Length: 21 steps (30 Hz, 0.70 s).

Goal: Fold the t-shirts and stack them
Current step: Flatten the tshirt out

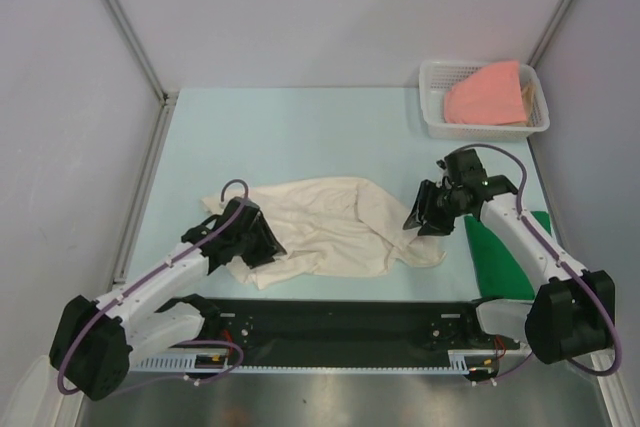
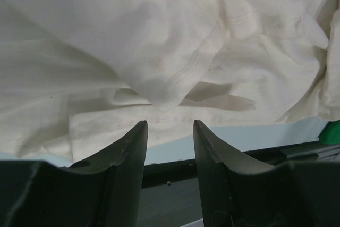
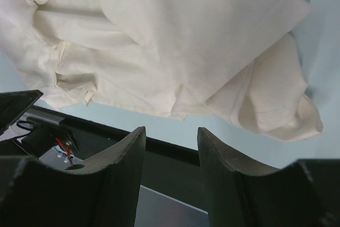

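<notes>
The cream-white t-shirt (image 1: 325, 227) lies rumpled on the pale blue table between my two arms. My left gripper (image 1: 262, 239) hovers over its left end, open, nothing between the fingers; in the left wrist view the cream-white t-shirt (image 2: 159, 51) fills the frame beyond the left gripper (image 2: 170, 128). My right gripper (image 1: 432, 219) stands open by the shirt's right end, with the cream-white t-shirt (image 3: 175, 41) just past the right gripper (image 3: 171, 134). A dark green t-shirt (image 1: 500, 257) lies flat under the right arm. A salmon-pink t-shirt (image 1: 488, 95) sits in the basket.
The white lattice basket (image 1: 436, 99) stands at the back right corner. A black base rail (image 1: 340, 322) runs along the near table edge. Grey walls close in the table on the left, right and back.
</notes>
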Available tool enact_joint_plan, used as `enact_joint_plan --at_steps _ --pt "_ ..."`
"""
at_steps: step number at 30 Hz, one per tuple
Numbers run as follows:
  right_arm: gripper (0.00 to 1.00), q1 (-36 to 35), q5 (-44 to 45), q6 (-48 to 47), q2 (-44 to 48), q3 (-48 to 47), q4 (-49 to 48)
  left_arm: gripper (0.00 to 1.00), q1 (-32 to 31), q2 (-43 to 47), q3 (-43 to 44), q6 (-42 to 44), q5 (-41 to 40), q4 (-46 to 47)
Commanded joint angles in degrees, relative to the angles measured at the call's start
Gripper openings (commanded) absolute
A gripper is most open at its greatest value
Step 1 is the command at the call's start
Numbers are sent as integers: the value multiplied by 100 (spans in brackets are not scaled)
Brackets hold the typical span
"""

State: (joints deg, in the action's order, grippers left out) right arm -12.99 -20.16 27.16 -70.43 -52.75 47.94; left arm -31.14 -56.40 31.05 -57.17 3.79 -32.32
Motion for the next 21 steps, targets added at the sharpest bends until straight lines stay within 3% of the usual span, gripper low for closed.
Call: enact_joint_plan --at_steps 1,7,21 --pt "50 -124 -198 193 108 239 -224 47 116 -64 -292 -207 78 506" --pt "50 -160 -278 194 118 362 -321 46 125 -204 -512 -304 174 1078" --pt "48 -204 -383 290 127 652 -567 40 134 -600 -416 -278 60 1236"
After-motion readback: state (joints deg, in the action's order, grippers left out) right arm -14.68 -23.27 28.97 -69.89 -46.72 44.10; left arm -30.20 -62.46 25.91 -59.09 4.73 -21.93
